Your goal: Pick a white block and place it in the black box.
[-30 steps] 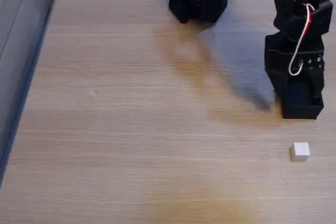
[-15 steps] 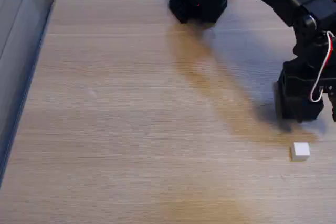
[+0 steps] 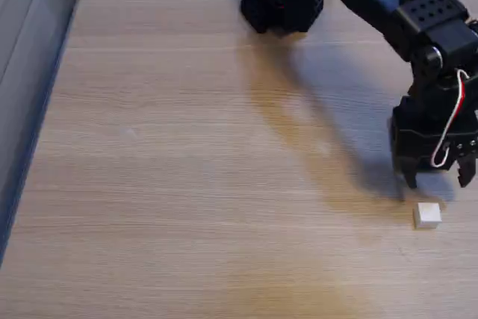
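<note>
In the fixed view the black two-finger gripper (image 3: 439,181) hangs empty with fingers spread apart just above the small matte white cube block (image 3: 428,215) on the light wooden table (image 3: 187,184), a block probably light and rigid, best pinched across opposite flat faces.

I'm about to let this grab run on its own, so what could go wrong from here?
The gripper hangs open just above the white block, which sits nearer one finger than the other, so a descending finger might land on it or nudge it aside. The block also lies near the fixed view's right edge, where the camera could lose it if pushed.
</note>
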You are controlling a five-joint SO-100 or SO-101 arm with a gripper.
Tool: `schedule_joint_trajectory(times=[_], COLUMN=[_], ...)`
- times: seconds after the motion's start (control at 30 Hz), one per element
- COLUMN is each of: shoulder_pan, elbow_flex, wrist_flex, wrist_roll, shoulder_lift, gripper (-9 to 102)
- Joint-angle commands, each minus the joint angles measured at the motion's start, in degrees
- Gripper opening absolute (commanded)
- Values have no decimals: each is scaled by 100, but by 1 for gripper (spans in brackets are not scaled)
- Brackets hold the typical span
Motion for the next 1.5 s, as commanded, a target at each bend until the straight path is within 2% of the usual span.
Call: schedule_joint_trajectory(times=[0.0,1.0,1.47], shoulder_pan=[97,149,193], elbow_flex=[-220,-2180,-2725], wrist_flex=[-9,308,466], wrist_roll=[-44,-97,-246], shoulder_lift=[-9,-1591,-2013], gripper=[31,31,25])
